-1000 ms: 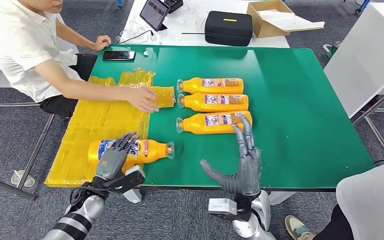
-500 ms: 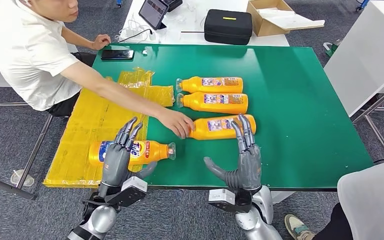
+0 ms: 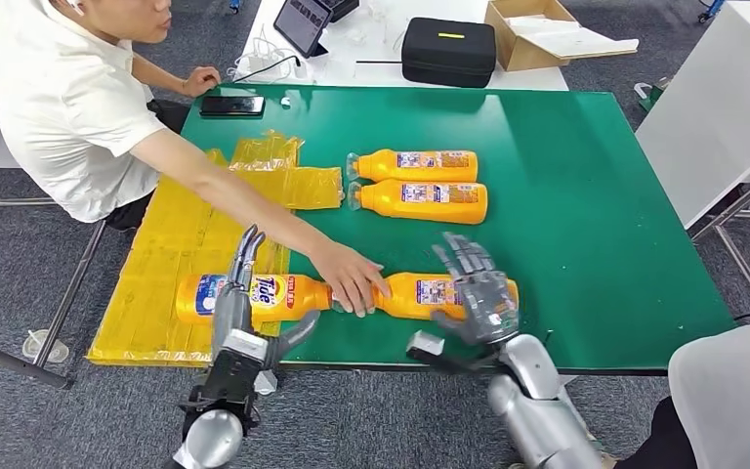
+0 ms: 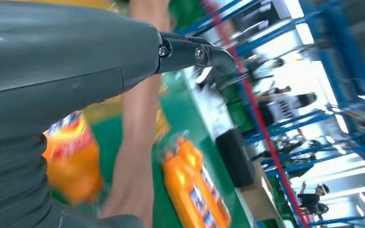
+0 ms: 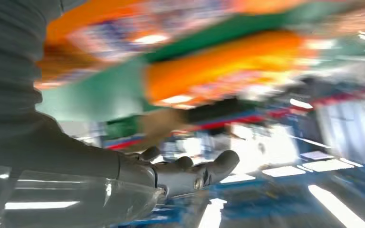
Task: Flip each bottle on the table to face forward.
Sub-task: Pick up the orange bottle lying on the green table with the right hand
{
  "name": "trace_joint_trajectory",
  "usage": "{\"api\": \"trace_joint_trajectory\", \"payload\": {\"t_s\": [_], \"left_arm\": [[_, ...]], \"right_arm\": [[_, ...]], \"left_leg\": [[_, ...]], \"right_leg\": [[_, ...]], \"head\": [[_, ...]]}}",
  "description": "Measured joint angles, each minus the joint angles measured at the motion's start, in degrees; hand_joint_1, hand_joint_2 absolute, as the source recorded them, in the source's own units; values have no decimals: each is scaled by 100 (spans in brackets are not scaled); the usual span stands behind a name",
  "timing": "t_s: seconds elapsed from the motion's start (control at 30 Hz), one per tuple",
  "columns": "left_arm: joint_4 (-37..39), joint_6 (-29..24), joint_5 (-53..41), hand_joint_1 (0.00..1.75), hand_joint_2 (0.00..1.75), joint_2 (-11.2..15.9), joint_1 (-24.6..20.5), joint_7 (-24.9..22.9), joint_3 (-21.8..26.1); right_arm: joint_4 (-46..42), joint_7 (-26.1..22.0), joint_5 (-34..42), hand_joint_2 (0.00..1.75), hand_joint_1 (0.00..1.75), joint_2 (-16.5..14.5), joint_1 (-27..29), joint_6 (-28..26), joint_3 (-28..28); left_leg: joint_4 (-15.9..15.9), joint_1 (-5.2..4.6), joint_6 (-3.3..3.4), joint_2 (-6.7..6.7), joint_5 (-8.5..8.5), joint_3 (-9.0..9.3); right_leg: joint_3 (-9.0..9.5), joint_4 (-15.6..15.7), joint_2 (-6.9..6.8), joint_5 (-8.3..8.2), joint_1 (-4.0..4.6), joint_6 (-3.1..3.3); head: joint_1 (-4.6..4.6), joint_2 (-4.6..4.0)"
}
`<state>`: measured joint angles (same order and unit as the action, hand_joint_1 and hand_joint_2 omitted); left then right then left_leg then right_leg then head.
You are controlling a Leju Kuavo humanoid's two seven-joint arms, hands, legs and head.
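Nearest the robot, the left hand (image 3: 237, 311) is standing upright at the table's front edge with its fingers straight and apart, holding nothing, in front of the Tide bottle (image 3: 254, 296). That bottle is lying on its side, partly on the yellow plastic sheet (image 3: 181, 244), its front label up and its cap pointing right.

The right hand (image 3: 479, 291) is hovering over or resting on the near bottle (image 3: 430, 294), fingers spread and gripping nothing; whether it is touching the bottle is hard to tell, since the right wrist view is badly blurred. This bottle is lying along the front of the green table (image 3: 566, 195), back label up, cap end toward the left.

A person's hand (image 3: 352, 277) is covering that cap end, between the two near bottles, the arm reaching in from the left.

Farther back, the middle bottle (image 3: 420, 199) and far bottle (image 3: 414, 164) are lying side by side, just apart, caps left, back labels up.

At the far left corner a phone (image 3: 231, 106) is lying flat, the person's other hand (image 3: 201, 80) just beside it.
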<state>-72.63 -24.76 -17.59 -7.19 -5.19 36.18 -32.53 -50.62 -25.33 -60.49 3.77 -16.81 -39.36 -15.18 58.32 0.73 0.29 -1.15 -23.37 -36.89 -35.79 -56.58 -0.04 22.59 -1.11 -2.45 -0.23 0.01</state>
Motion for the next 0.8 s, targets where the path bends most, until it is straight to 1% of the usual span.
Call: {"api": "trace_joint_trajectory", "payload": {"t_s": [0.07, 0.13, 0.2, 0.27, 0.4, 0.6, 0.8], "left_arm": [[-127, -152, 235, 0, 175, -121, 100, -103, -43], [-221, -367, 314, 0, 175, -189, 142, -164, -110], [-270, -543, 320, 0, 175, -228, 152, -225, -164], [-287, -630, 318, 0, 175, -256, 155, -264, -199], [-291, -679, 315, 0, 175, -293, 155, -276, -248], [-321, -739, 288, 0, 175, -332, 154, -302, -265], [-339, -757, 276, 0, 175, -356, 154, -341, -284]], "right_arm": [[316, 183, -38, 175, 0, 167, -133, 201, 81], [545, 311, -1, 175, 0, 275, -198, 535, 104], [672, 425, 43, 175, 0, 327, -214, 887, 92], [722, 510, 61, 175, 0, 346, -231, 1084, 56], [773, 671, 13, 175, 0, 375, -282, 1187, -52], [855, 1057, -180, 175, 0, 476, -445, 1416, -302], [942, 1354, -478, 175, 0, 581, -597, 1382, -552]], "left_leg": [[0, -3, 3, -1, -1, -4], [0, -5, 6, 1, -3, -4], [0, -3, 6, 3, -4, -2], [0, 2, 5, 9, -6, 2], [-1, 8, 3, 25, -7, 11], [-1, 3, 8, 30, -11, 47], [-1, -1, 18, 30, -5, 58]], "right_leg": [[-3, 0, 1, -1, -3, -2], [-5, 0, 2, -2, -4, -3], [-7, 0, 3, -1, -2, -2], [-7, 0, 5, -1, 4, -2], [-2, 0, 7, 0, 11, 0], [30, 4, 9, 0, 8, 0], [46, 5, 9, -8, 4, -8]], "head": [[2, 0], [1, -1], [-1, -1], [-2, -1], [-1, -1], [0, 0], [0, 0]]}}
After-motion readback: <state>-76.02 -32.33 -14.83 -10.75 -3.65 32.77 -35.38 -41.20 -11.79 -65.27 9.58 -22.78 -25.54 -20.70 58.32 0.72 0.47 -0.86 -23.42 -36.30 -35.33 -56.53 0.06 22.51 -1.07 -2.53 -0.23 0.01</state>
